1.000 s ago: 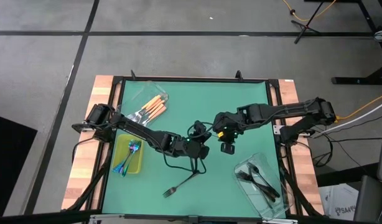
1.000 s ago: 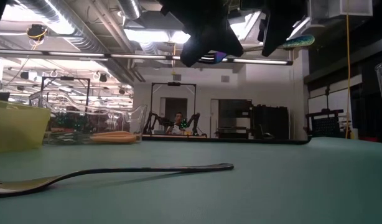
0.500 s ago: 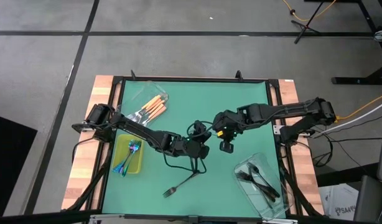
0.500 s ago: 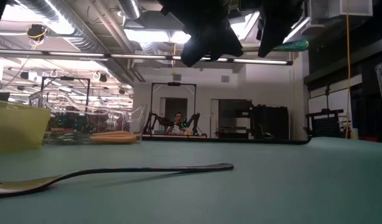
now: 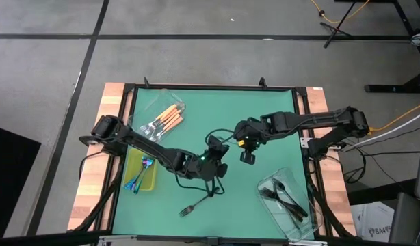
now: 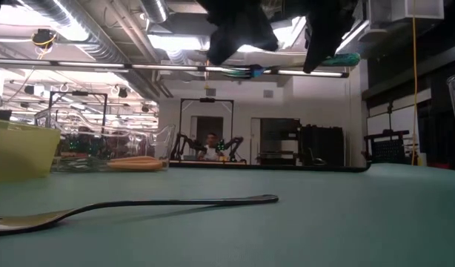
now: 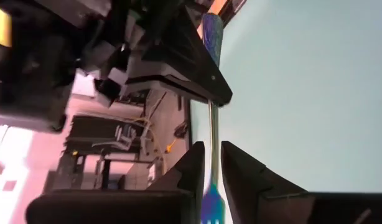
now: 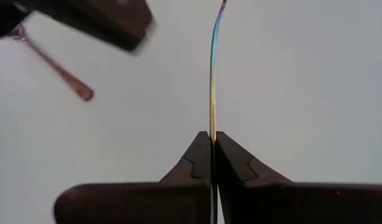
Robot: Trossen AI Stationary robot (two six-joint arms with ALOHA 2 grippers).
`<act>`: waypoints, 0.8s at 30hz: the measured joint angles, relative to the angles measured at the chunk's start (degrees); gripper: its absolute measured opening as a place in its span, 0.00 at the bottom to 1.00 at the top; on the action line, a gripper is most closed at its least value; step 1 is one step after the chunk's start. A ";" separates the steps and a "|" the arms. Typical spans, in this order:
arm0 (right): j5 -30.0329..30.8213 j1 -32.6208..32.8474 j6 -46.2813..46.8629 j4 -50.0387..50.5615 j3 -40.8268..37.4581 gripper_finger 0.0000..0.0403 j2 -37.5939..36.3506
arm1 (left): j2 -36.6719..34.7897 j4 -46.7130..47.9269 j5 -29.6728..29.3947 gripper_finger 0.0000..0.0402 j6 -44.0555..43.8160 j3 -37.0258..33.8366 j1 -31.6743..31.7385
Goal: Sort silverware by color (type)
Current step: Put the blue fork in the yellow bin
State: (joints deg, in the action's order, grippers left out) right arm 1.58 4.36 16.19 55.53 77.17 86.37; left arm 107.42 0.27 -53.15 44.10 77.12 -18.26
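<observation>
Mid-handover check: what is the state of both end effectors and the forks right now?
iridescent fork: held above the mat
right end effector: shut on iridescent fork
left end effector: open, straddling it
dark fork: lying loose on the mat
orange-handled forks: in clear tub

Both my arms meet over mid-bench. My left arm reaches in low from its corner, elbow bent, its hand (image 5: 213, 154) raised with fingers (image 7: 244, 171) parted narrowly. My right arm stretches across from the opposite side, its hand (image 5: 232, 141) with fingers (image 8: 231, 163) pressed tightly together.
</observation>
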 joint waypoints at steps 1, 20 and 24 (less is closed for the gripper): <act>0.37 -0.44 0.00 0.00 0.00 0.00 0.00 | -0.47 0.73 -1.16 0.12 -0.08 0.00 -0.42; 8.84 -6.19 -3.10 1.16 -0.26 0.00 -21.17 | -18.68 43.63 10.77 0.12 -41.45 -0.17 -0.09; 11.85 -6.21 -3.08 -3.13 -5.03 0.00 -28.11 | -22.85 42.39 9.24 0.12 -47.41 -6.61 -0.13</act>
State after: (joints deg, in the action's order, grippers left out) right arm 13.44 -1.85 13.10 52.40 72.14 58.25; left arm 84.58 42.67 -43.90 -3.31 70.51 -18.39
